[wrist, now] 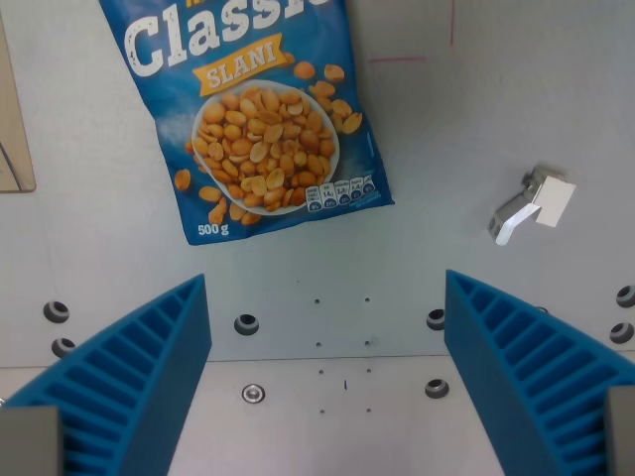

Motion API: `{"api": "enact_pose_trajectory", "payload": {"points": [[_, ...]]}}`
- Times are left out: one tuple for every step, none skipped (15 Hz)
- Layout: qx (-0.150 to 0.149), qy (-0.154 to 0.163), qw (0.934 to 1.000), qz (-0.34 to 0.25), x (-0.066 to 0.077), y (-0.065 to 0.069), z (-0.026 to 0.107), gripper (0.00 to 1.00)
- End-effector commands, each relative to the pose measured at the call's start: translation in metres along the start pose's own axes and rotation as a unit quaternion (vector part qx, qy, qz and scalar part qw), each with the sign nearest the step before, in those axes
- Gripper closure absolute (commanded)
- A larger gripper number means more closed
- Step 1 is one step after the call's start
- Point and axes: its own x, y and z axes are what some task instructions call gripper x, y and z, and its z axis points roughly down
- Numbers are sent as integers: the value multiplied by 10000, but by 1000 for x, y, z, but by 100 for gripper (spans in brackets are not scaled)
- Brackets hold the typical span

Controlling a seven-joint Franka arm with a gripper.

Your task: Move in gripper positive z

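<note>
The gripper hangs over the table with its two blue ribbed fingers spread wide and nothing between them, only bare metal and screw holes below. This looks like a pure motion step: a straight push along the gripper's own pointing axis, no grasp needed, with the wrist kept square. Count the scene: one blue peanut bag lying flat, up toward the wrist view's left and clear of the fingers; one small white-and-metal clip on the wrist view's right, well apart.
</note>
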Motion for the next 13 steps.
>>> {"api": "enact_pose_trajectory", "payload": {"points": [[2,34,10000,0,0,0,2,0],[2,34,10000,0,0,0,7,0],[2,34,10000,0,0,0,12,0],[2,34,10000,0,0,0,17,0],[2,34,10000,0,0,0,22,0],[2,34,10000,0,0,0,27,0],[2,34,10000,0,0,0,32,0],[2,34,10000,0,0,0,37,0],[2,34,10000,0,0,0,42,0],[2,34,10000,0,0,0,47,0],[2,34,10000,0,0,0,52,0],[2,34,10000,0,0,0,57,0],[2,34,10000,0,0,0,62,0]]}}
